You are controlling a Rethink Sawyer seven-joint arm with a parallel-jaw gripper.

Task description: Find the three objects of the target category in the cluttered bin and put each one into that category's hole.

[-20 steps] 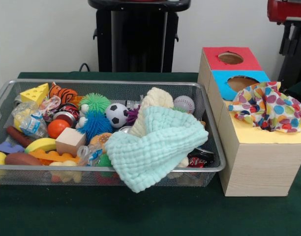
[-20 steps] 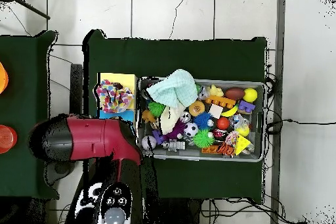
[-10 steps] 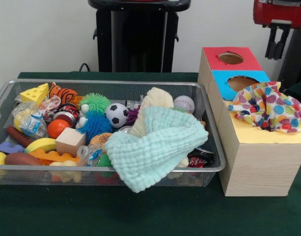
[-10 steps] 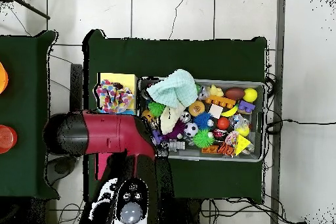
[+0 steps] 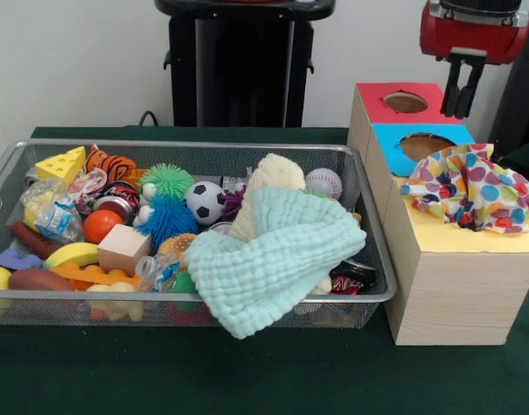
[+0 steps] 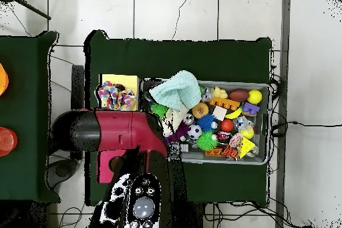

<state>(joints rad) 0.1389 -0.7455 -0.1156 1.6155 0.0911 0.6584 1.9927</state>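
Note:
The wire mesh bin [image 5: 204, 145] stands on the green table, full of toys; it also shows in the overhead view [image 6: 267, 125]. A polka-dot wrapper [image 5: 470, 188] lies crumpled on the yellow panel [image 5: 472, 238] of the wooden box and hides the hole; it also shows from above [image 6: 115, 96]. Two more crinkly wrappers [image 5: 53, 209] [image 5: 87, 184] lie at the bin's left end. My gripper [image 5: 462, 95] hangs closed and empty above the red-topped hole, apart from the wrapper. From above, the arm [image 6: 113, 132] hides it.
A mint knitted cloth [image 5: 273, 259] drapes over the bin's front rim, with a cream cloth [image 5: 273, 173] behind it. Spiky balls [image 5: 167, 216], a soccer ball [image 5: 204, 201] and a wooden block [image 5: 122, 248] fill the bin. The box also has a blue-topped hole [image 5: 424, 145] and a red-topped hole [image 5: 405, 102].
My gripper has moved left in the front view and come lower, from the top right corner to above the red-topped hole. From above, the arm has swung toward the bin. The wrapper has not moved.

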